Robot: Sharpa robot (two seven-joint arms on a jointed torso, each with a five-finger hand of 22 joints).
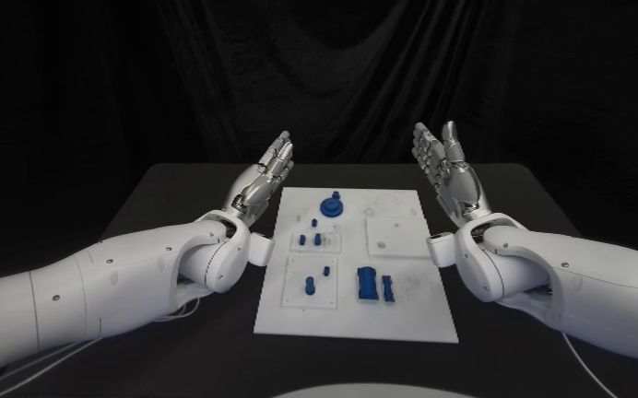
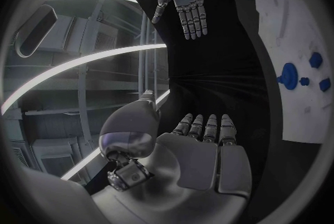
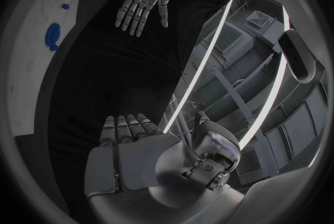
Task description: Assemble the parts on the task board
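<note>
The white task board (image 1: 412,315) lies in the middle of the black table. Several blue parts sit on it: a round knob-like piece (image 1: 333,204) near the far end, small pegs (image 1: 315,239) in the middle, and a taller block (image 1: 366,285) with a smaller piece (image 1: 390,288) nearer me. My left hand (image 1: 266,179) is raised beside the board's left edge, fingers straight, holding nothing. My right hand (image 1: 445,169) stands the same way by the right edge, empty. Each wrist view shows its own flat palm (image 2: 202,151) (image 3: 136,149), the opposite hand (image 2: 182,2) (image 3: 142,1) and the board (image 2: 292,29) (image 3: 31,68).
The black table (image 1: 173,204) extends on both sides of the board and behind it. A dark curtain hangs at the back.
</note>
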